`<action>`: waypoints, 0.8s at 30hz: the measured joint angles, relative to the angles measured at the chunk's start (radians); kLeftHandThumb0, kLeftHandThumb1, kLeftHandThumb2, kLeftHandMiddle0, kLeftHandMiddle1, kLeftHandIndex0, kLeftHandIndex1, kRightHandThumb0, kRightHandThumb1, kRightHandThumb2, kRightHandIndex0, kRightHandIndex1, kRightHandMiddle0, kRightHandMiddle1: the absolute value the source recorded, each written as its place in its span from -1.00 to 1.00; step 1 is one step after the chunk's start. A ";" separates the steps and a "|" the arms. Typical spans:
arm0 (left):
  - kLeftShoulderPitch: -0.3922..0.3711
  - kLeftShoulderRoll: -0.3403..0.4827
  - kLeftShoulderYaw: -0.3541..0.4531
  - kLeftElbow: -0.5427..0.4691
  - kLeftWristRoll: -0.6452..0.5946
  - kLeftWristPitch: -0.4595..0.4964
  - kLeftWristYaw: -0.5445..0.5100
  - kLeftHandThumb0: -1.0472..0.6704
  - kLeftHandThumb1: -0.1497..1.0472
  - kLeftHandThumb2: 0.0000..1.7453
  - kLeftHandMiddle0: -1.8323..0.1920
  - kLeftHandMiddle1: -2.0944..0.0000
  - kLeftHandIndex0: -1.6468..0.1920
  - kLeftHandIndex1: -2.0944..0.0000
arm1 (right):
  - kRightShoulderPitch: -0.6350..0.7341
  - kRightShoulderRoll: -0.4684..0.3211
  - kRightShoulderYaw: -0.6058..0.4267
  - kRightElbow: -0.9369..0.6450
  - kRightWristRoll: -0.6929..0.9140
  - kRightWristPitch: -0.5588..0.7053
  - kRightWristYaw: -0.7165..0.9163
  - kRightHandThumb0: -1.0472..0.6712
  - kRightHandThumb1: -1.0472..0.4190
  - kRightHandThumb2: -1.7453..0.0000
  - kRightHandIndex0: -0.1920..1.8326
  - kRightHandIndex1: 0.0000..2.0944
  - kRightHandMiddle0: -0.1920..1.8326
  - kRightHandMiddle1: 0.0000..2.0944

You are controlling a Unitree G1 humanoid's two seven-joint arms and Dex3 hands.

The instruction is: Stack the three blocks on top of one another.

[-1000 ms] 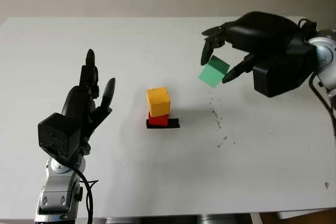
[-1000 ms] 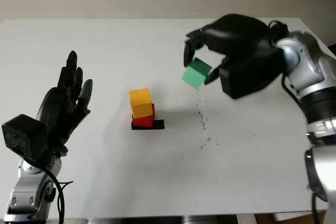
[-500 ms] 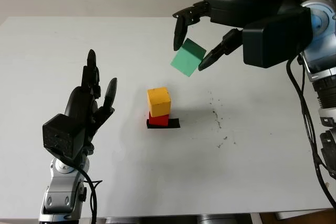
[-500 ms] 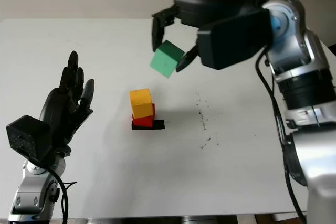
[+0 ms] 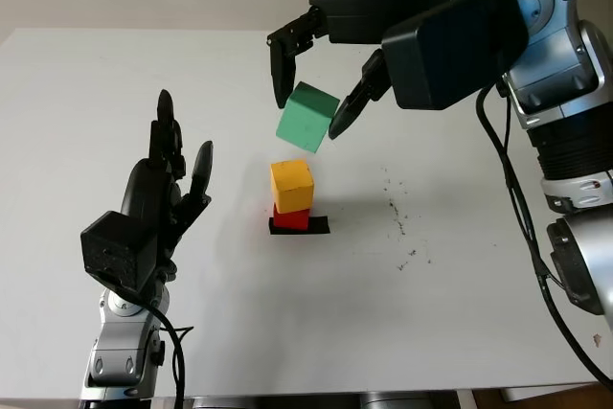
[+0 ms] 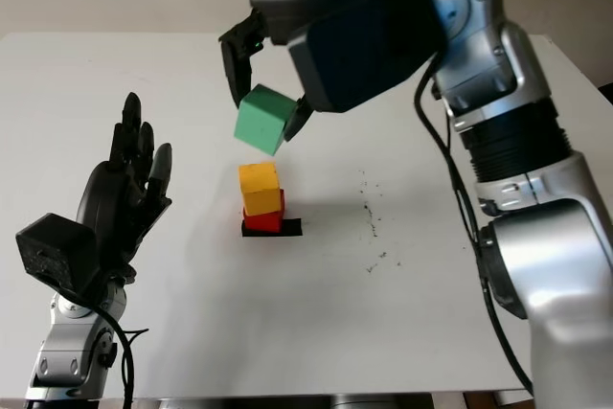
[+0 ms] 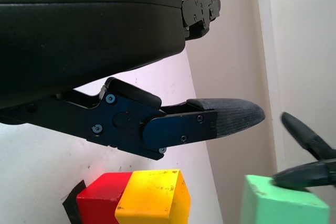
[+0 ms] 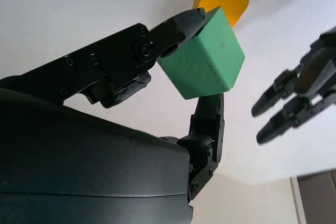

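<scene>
Right hand [image 5: 311,83] around green block [image 5: 306,118]

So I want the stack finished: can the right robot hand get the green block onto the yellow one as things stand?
Probably yes. The right robot hand holds the green block tilted just above the yellow block, whose top is bare.

Green block [image 5: 306,118], yellow block [image 5: 291,185], red block [image 5: 290,217]
</scene>
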 measured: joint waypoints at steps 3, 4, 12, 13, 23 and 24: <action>0.000 0.000 0.000 0.003 0.001 -0.012 0.000 -0.69 1.00 -0.32 1.00 0.95 1.00 1.00 | 0.000 0.016 0.016 0.012 -0.004 -0.013 0.001 -0.25 -0.88 0.94 -0.55 -0.95 -0.45 0.66; 0.000 0.000 0.000 0.003 0.001 -0.013 0.000 -0.69 1.00 -0.31 1.00 0.96 1.00 1.00 | 0.000 0.020 0.019 0.019 -0.004 -0.024 0.000 -0.25 -0.88 0.94 -0.55 -0.95 -0.47 0.68; 0.000 0.000 0.003 0.003 -0.015 -0.019 -0.008 -0.67 1.00 -0.31 0.99 0.95 1.00 0.98 | 0.000 0.041 0.043 0.079 -0.038 -0.064 -0.019 -0.25 -0.87 0.94 -0.56 -0.95 -0.50 0.61; 0.000 0.000 0.003 0.003 -0.015 -0.020 -0.008 -0.68 1.00 -0.31 0.99 0.95 1.00 0.98 | 0.000 0.044 0.044 0.089 -0.043 -0.069 -0.022 -0.25 -0.87 0.94 -0.55 -0.95 -0.49 0.60; 0.001 0.000 0.003 0.002 -0.005 -0.029 0.000 -0.69 1.00 -0.33 0.99 0.95 1.00 0.97 | 0.000 0.059 0.061 0.145 -0.072 -0.112 -0.051 -0.26 -0.88 0.94 -0.55 -0.95 -0.47 0.58; 0.001 0.000 0.003 0.002 -0.003 -0.029 0.001 -0.68 1.00 -0.32 0.99 0.95 1.00 0.98 | -0.001 0.060 0.062 0.151 -0.074 -0.115 -0.053 -0.25 -0.88 0.94 -0.56 -0.95 -0.48 0.58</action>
